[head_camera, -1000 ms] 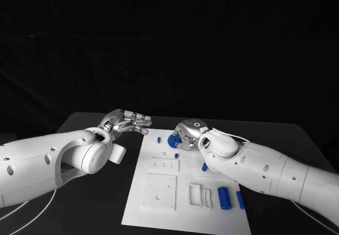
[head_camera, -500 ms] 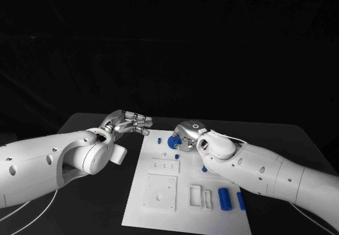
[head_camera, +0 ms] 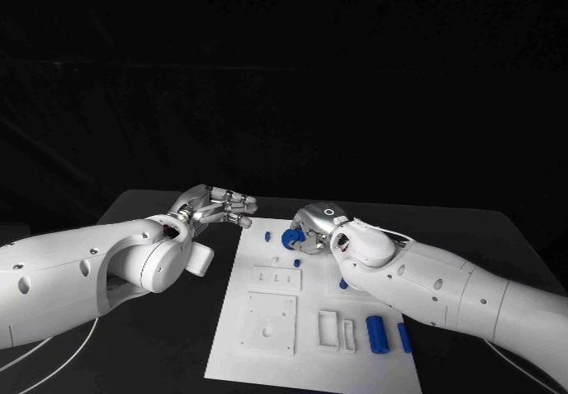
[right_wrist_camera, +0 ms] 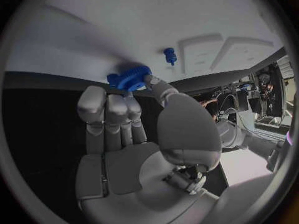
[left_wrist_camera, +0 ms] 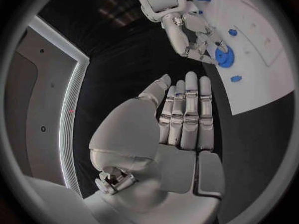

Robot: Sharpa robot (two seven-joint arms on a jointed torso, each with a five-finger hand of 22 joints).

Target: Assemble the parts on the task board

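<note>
The white task board (head_camera: 310, 349) lies in the middle of the black table. My right hand (head_camera: 318, 229) is over the board's far end and pinches a blue gear (head_camera: 292, 239) between thumb and fingers; the gear (right_wrist_camera: 129, 78) sits just above or on the board surface, and I cannot tell which. A small blue peg (head_camera: 267, 235) stands left of the gear, and another peg (head_camera: 296, 262) stands nearer to me. My left hand (head_camera: 219, 205) hovers off the board's far left corner, its fingers (left_wrist_camera: 187, 109) stretched out, holding nothing.
A blue cylinder (head_camera: 377, 332) and a blue bar (head_camera: 404, 336) lie at the board's near right, with a small blue piece (head_camera: 343, 281) beside my right forearm. White raised blocks and slots (head_camera: 270, 322) fill the board's near left. Bare black table (head_camera: 461, 230) surrounds the board.
</note>
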